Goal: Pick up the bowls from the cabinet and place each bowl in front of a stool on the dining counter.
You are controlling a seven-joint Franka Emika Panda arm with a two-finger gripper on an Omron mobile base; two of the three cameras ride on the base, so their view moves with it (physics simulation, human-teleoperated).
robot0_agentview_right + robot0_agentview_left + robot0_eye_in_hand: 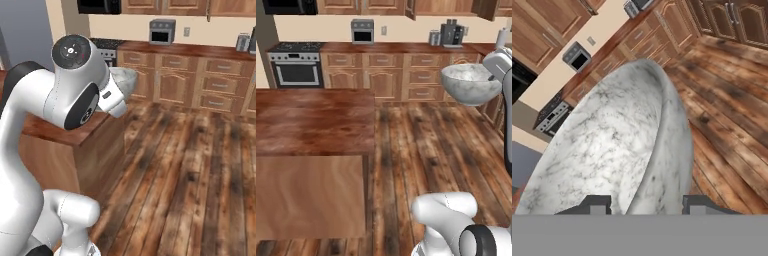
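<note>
A grey-white marbled bowl (470, 83) hangs in the air over the wooden floor, to the right of the dining counter (311, 120). My gripper (648, 205) is shut on the bowl's rim, one fingertip inside the wall and one outside. In the right base view my arm hides most of the bowl (126, 80), which shows beside the counter's far end (50, 131). The wall cabinet (446, 6) runs along the top of the left base view, with a door ajar. The stool is out of view.
Base units with drawers (386, 75) line the back wall, with a stove (296, 67) at their left. A toaster oven (362, 31) and a coffee machine (452, 34) stand on them. Open plank floor (426, 150) lies between counter and units.
</note>
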